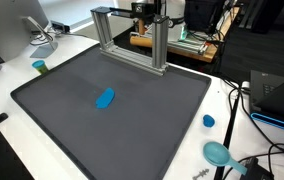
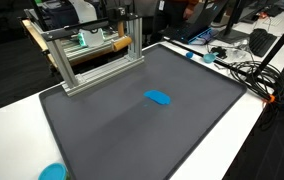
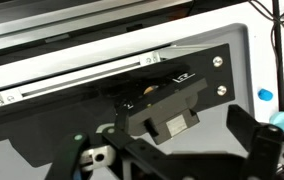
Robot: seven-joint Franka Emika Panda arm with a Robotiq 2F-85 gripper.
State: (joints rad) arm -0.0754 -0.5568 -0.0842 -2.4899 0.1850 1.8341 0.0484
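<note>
My gripper (image 3: 187, 150) is open, its two black fingers spread wide at the bottom of the wrist view. Between and just beyond them is a black block with a small grey square (image 3: 170, 122), fixed by a black plate with screws (image 3: 197, 75) and an aluminium rail (image 3: 72, 85). In an exterior view the block (image 1: 147, 10) is a dark shape on top of the aluminium frame (image 1: 132, 40) at the back of the mat. A small blue object (image 1: 105, 98) lies near the middle of the dark grey mat (image 1: 72, 125), far from the gripper; it also shows in the other exterior view (image 2: 159, 97).
The frame (image 2: 92, 55) stands along the mat's (image 2: 112, 125) far edge. A blue lump (image 1: 209, 121) and a teal bowl (image 1: 218, 152) sit on the white table beside the mat. A green cup (image 1: 40, 67) stands near a monitor. Cables (image 2: 242, 70) lie off one side.
</note>
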